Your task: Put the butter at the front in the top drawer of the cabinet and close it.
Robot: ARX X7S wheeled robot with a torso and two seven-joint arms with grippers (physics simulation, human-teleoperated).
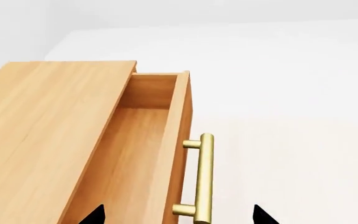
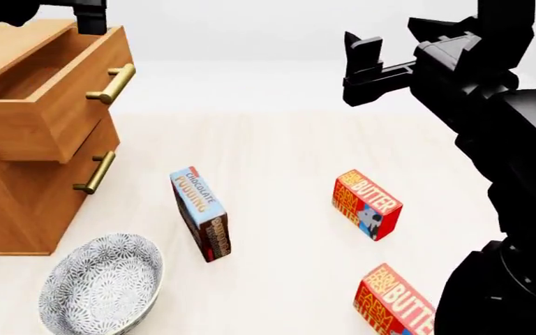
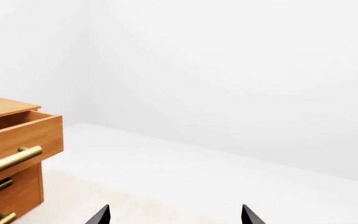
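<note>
My right tool [image 2: 366, 61], jaws wide and empty, hangs well away from the front butter [image 2: 395, 301], probably lying diagonally on the bench below.

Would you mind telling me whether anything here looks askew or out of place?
Nothing is spilled or damaged. The top drawer stands pulled open and looks empty. The chocolate pudding box stands on edge, leaning, between the bowl and the butter cartons.

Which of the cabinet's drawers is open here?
The top drawer: it juts out from the cabinet with its inside visible. The drawer below sits flush and shut.
</note>
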